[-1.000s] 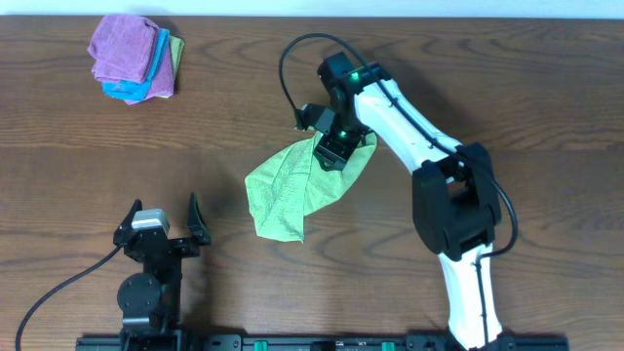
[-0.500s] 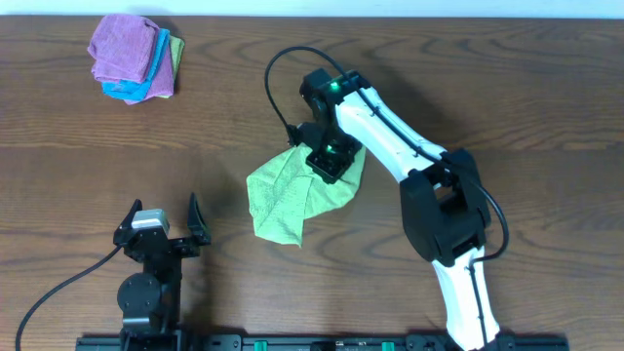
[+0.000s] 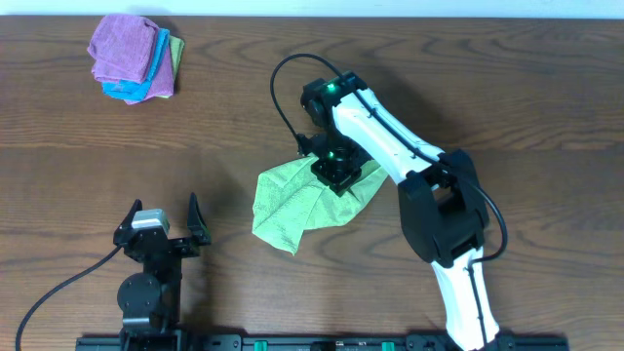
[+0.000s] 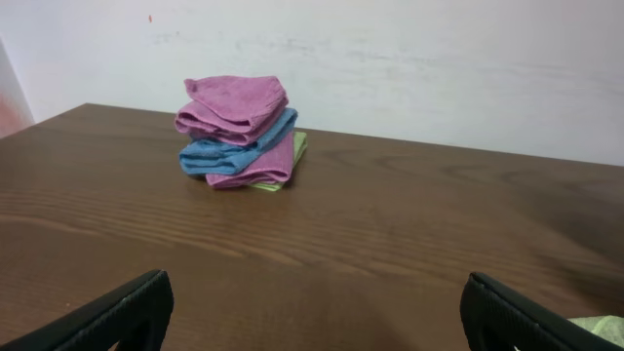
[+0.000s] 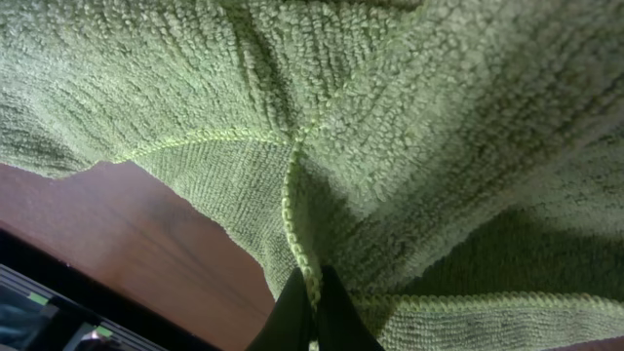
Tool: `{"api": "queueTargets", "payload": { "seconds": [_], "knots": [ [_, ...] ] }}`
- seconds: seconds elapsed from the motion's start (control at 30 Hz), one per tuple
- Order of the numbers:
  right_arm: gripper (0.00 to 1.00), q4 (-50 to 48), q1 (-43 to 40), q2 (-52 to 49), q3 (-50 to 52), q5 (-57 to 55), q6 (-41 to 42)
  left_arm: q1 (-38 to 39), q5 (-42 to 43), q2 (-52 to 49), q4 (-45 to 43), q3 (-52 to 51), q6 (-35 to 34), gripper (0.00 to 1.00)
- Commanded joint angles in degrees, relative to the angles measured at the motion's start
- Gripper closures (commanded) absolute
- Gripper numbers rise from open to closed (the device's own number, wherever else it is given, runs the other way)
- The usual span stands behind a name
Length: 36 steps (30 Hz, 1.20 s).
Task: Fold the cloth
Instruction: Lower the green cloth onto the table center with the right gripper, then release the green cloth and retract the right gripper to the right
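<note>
The lime-green cloth point(image 3: 302, 200) lies crumpled at the middle of the table, partly doubled over. My right gripper point(image 3: 336, 171) is over its upper right part, shut on the cloth's stitched hem. In the right wrist view that hem point(image 5: 297, 224) runs down between the two dark fingertips point(image 5: 314, 310), and green terry point(image 5: 409, 117) fills most of the picture. My left gripper point(image 3: 161, 229) sits near the table's front left, well away from the cloth, open with nothing between its fingers point(image 4: 107, 317). A sliver of the cloth point(image 4: 597, 327) shows at the lower right of the left wrist view.
A stack of folded purple and light-blue cloths point(image 3: 132, 58) sits at the far left corner, also seen ahead in the left wrist view point(image 4: 239, 132). The right arm point(image 3: 409, 156) reaches across from the front right. A black rail point(image 3: 312, 341) runs along the front edge.
The right gripper has shut on the cloth's edge and moved a little toward the front right, dragging the cloth with it. The left arm has not moved.
</note>
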<state>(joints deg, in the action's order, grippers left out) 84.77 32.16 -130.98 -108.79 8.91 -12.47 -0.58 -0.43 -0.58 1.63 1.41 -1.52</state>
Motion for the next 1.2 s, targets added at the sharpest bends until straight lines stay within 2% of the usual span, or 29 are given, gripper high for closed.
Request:
{"api": "queueTargets", "payload": {
  "seconds": [0.0, 0.2, 0.47, 0.67, 0.9, 0.93, 0.97, 1.0, 1.07, 1.17],
  "knots": [
    [0.99, -0.4, 0.6, 1.3, -1.0, -0.5, 0.6, 0.2, -1.2, 0.3, 2.6, -1.1, -0.2, 0.05],
    [0.98, -4.5, 0.6, 2.5, -1.0, -0.5, 1.4, 0.2, -1.2, 0.3, 2.6, -1.1, -0.2, 0.05],
    [0.98, -9.1, 1.3, 12.0, -1.0, -3.9, 3.9, 0.2, -1.2, 0.3, 2.6, -1.1, -0.2, 0.05],
    [0.98, -5.0, 2.5, 17.7, -1.0, -4.3, 4.2, 0.2, -1.7, 0.3, 2.1, -1.1, -0.2, 0.05],
    [0.98, 3.3, 5.7, 18.1, -1.0, -4.4, 4.3, 0.2, -0.4, 0.3, 0.4, -1.1, -0.2, 0.05],
    [0.94, 3.7, 6.0, 18.1, -1.0, -4.4, 4.3, 0.2, 0.9, 0.3, -0.1, -1.1, -0.2, 0.05],
    [0.62, 4.3, 6.3, 18.1, -1.0, -4.4, 4.3, 0.2, 1.7, 0.3, -0.5, -1.1, -0.2, 0.04],
    [0.05, 5.1, 6.6, 18.1, -1.0, -4.4, 4.3, 0.2, 1.8, 0.3, -1.4, -1.1, -0.2, 0.05],
    [0.01, 6.4, 7.0, 18.1, -1.0, -4.3, 4.2, 0.2, 2.6, 0.3, -3.0, -1.1, -0.2, 0.05],
    [0.01, 6.6, 7.3, 19.5, -1.0, -2.4, 4.2, 0.2, 6.8, 0.3, -6.0, -1.1, -0.2, 0.05]
  ]
}}
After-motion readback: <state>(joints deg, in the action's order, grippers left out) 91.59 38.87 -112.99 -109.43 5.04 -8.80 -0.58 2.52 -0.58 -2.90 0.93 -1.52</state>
